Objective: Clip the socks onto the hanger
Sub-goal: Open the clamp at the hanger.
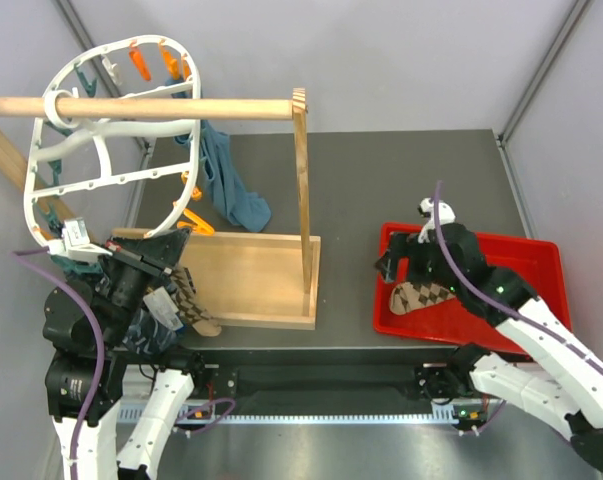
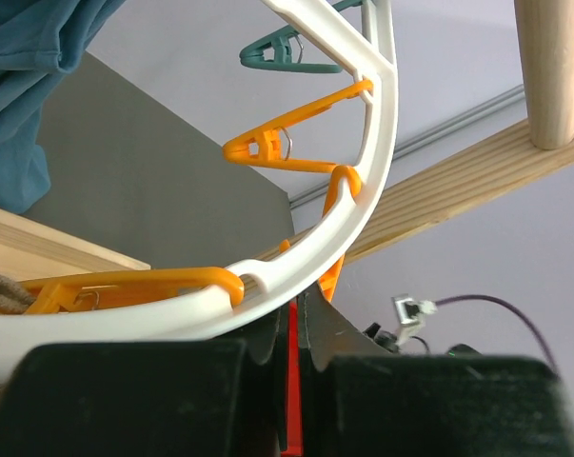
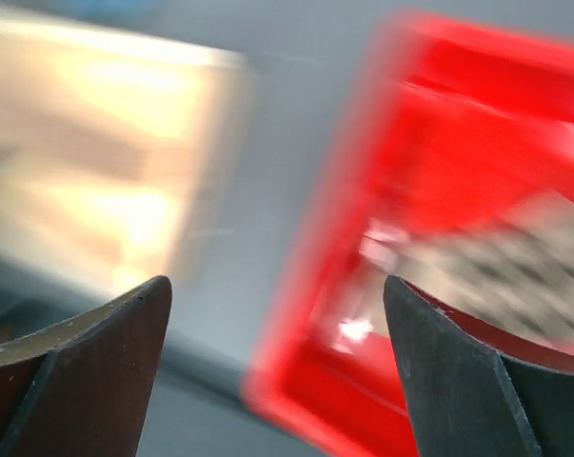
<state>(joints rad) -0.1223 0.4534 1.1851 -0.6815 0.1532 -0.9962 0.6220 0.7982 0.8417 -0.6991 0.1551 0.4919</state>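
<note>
Between pale walls, dark table.

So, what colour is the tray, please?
The tray is red; the top view shows it best.

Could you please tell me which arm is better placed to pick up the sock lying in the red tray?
Right: the right pincer hovers open at the red tray beside the sock; the left pincer is shut at the hanger.

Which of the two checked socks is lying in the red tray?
The sock on the right, flat in the red tray beside the right tool. The other checked sock is at the white hanger, next to the left tool.
</note>
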